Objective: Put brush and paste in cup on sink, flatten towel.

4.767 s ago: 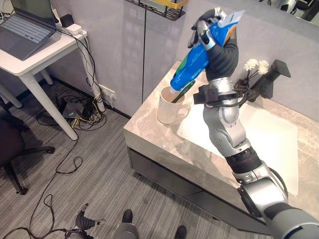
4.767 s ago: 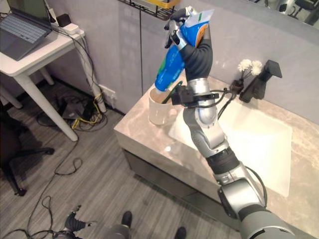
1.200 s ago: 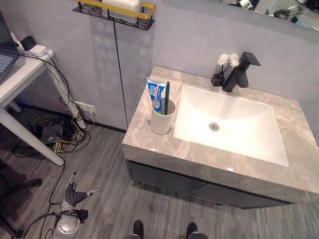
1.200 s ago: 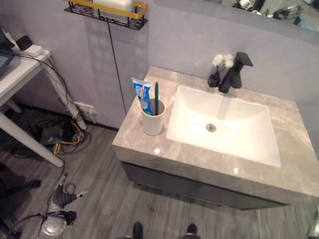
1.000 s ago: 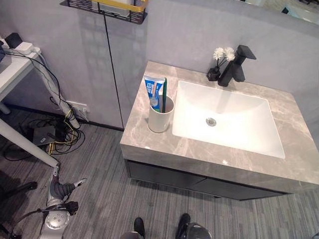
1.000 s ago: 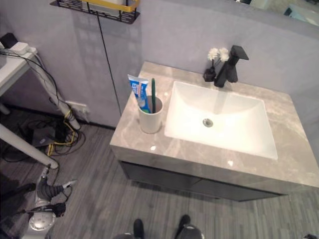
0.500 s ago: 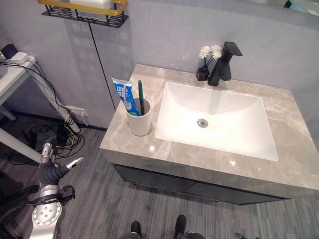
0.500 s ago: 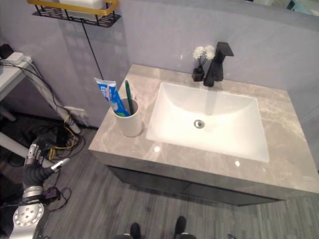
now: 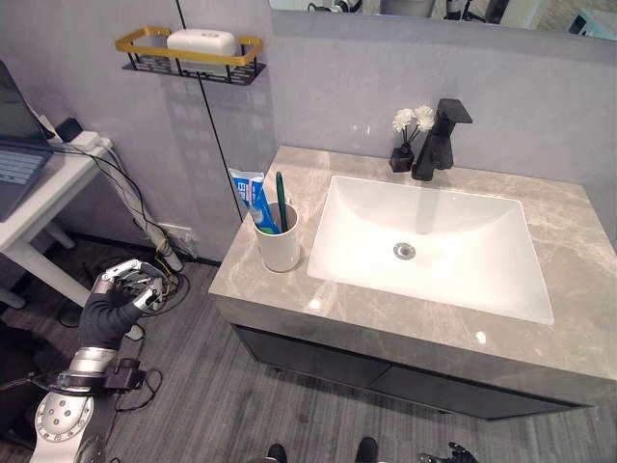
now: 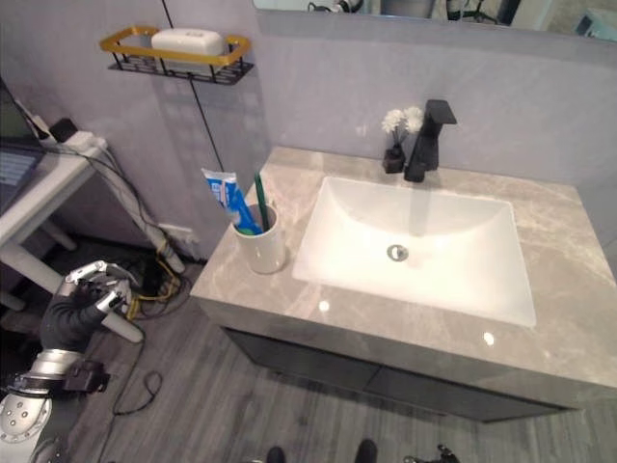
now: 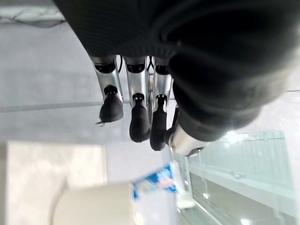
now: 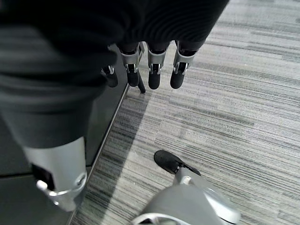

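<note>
left hand raised at the lower left of the head views, above the grey wood-grain floor and well apart from the vanity, dark ribbed cover upward, silver fingers relaxed and loosely bent, holding nothing; seen likewise in its own wrist view, dark tips hanging free. right hand seen in its wrist view low over the same floor beside the dark cabinet front, fingers straight and slightly spread, empty.

white cylindrical cup upright on the grey marble-look counter, at the counter's left end, just beside the left rim of the white rectangular sink basin. standing in the cup: blue and white toothpaste tube, leaning toward the left, and dark green toothbrush, nearly upright, right beside the tube.

black angular faucet at the back edge of the basin, small dark vase of white flowers touching or just beside it on the left. black and gold wire wall shelf up on the grey wall, white bar of soap lying in it. white desk at far left.
</note>
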### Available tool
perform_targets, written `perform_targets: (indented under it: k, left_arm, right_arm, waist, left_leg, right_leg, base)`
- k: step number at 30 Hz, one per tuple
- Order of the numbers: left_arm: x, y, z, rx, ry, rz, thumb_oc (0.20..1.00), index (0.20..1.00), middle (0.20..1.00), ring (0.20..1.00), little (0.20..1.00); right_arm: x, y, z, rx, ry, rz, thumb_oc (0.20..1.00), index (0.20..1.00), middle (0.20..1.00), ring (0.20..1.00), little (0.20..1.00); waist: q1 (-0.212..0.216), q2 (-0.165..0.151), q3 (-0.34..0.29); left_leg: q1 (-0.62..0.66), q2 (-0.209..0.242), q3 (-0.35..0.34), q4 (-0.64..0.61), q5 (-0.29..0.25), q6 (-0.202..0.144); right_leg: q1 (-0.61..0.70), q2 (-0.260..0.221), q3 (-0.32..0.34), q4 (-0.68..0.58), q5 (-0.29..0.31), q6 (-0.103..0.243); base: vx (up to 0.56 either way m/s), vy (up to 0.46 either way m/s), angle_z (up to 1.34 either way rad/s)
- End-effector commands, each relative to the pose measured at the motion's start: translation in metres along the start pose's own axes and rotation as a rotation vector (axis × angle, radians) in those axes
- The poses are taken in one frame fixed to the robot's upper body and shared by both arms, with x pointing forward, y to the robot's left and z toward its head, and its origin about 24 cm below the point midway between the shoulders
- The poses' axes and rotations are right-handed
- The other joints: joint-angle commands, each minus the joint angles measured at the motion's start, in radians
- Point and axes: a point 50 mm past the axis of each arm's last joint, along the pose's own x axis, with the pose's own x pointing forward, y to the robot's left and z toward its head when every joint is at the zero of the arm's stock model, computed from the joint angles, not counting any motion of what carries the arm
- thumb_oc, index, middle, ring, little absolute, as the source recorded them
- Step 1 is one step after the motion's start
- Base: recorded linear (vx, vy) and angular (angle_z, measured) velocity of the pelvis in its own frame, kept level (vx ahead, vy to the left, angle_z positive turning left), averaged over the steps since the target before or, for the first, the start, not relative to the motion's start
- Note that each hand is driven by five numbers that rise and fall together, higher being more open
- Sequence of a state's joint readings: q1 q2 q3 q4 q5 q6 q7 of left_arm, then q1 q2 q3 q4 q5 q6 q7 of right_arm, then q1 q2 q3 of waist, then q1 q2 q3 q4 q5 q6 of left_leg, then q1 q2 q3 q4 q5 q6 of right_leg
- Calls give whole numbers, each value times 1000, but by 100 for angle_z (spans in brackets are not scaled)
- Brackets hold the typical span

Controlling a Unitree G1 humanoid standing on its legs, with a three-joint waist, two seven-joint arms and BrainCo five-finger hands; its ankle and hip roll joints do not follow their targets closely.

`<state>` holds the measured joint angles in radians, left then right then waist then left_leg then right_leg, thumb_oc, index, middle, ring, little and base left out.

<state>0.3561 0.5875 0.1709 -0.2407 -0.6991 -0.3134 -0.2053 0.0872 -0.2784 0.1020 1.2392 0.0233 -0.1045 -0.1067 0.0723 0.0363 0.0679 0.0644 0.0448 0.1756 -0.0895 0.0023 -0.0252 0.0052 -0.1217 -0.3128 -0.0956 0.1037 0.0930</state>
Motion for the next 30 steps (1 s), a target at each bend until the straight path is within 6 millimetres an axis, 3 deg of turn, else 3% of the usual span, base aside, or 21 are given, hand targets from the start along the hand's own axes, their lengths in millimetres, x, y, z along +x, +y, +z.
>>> perform_targets:
  k: [1,11,18,30]
  left_arm:
    - [11,-14,20,-14,-65,-157,200,200,200,200,200]
    - [15,-36,4,23,67,-348,200,200,200,200,200]
    - [21,-42,-7,18,89,-371,200,200,200,200,200]
    - [51,-51,-22,92,41,-309,200,200,200,200,200]
  right_arm:
    - [5,-9,15,-69,-19,-20,1000,1000,1000,1000,1000]
    - [7,-17,42,-105,-118,-53,1000,1000,1000,1000,1000]
    - [8,-13,44,-125,-120,-43,1000,1000,1000,1000,1000]
    - [7,-9,45,-110,-124,-46,1000,1000,1000,1000,1000]
  waist:
    - [-3,-12,41]
    - [-36,18,72]
    - [-52,15,74]
    - [-97,6,68]
  left_leg:
    - [-6,25,-78,10,4,-45]
    - [-14,33,-50,2,10,-52]
    - [-19,38,-34,2,7,-53]
    - [-1,46,-7,2,-9,-55]
  right_leg:
    - [58,-4,14,16,-47,41]
    - [20,2,45,20,-41,43]
    - [5,9,60,25,-46,40]
    - [3,22,87,30,-56,35]
  base:
    - [5,-20,3]
    - [4,-3,-1]
    - [15,-11,-10]
    - [32,-7,-6]
